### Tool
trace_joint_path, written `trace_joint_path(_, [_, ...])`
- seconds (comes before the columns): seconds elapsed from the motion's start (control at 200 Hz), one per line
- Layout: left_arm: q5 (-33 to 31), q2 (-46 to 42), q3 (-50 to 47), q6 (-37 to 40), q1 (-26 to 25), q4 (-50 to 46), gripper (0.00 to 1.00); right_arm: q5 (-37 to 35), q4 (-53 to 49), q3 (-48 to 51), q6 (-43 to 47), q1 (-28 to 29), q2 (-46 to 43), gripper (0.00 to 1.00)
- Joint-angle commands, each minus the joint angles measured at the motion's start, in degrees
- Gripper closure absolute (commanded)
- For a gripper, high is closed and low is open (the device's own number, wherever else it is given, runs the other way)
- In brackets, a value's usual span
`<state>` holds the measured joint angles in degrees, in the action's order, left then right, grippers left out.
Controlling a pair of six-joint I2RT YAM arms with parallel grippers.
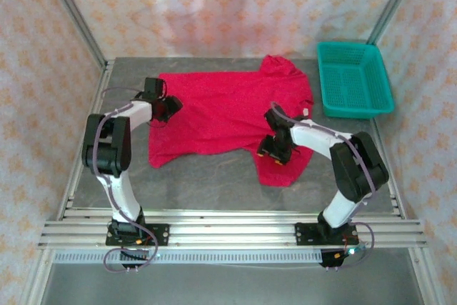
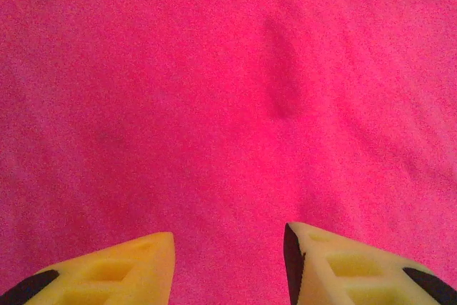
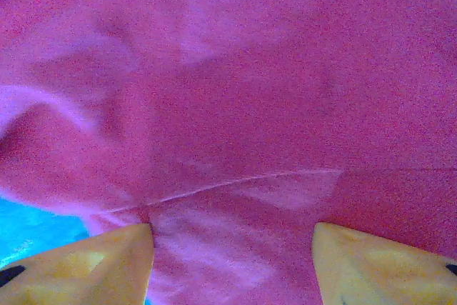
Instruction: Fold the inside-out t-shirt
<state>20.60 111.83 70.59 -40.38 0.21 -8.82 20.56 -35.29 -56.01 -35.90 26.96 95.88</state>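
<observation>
I see the red t-shirt [image 1: 228,116] spread on the worktop [image 1: 214,183]. My left claw [image 2: 228,230] is apart over it. My right claw [image 3: 233,225] is apart too.

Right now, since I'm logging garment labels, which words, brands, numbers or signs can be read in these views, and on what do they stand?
No text can be read anywhere.
White tag at the edge of the red t-shirt: too small to read.
Teal basket: no lettering visible.
</observation>
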Motion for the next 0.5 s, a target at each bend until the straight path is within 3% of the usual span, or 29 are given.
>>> trace_joint_path(0.0, [0.7, 5.74, 5.53, -1.05, 4.98, -5.62, 0.55, -0.47, -0.06, 3.01, 0.99, 0.2, -0.01, 0.39])
trace_joint_path(0.12, [0.17, 9.42, 10.23, -0.47, 7.83, -9.7, 0.54, -0.23, -1.12, 7.31, 1.18, 0.66, -2.25, 0.39])
trace_joint_path(0.335, [0.45, 15.74, 19.51, 2.42, 7.99, -14.49, 0.55, -1.81, -4.83, 14.54, 0.42, 1.43, -9.51, 0.4])
trace_joint_path(0.495, [-3.19, 8.18, 20.06, 6.92, 6.19, -18.35, 0.52, -1.14, -7.44, 12.3, 0.17, 1.54, -13.15, 0.4])
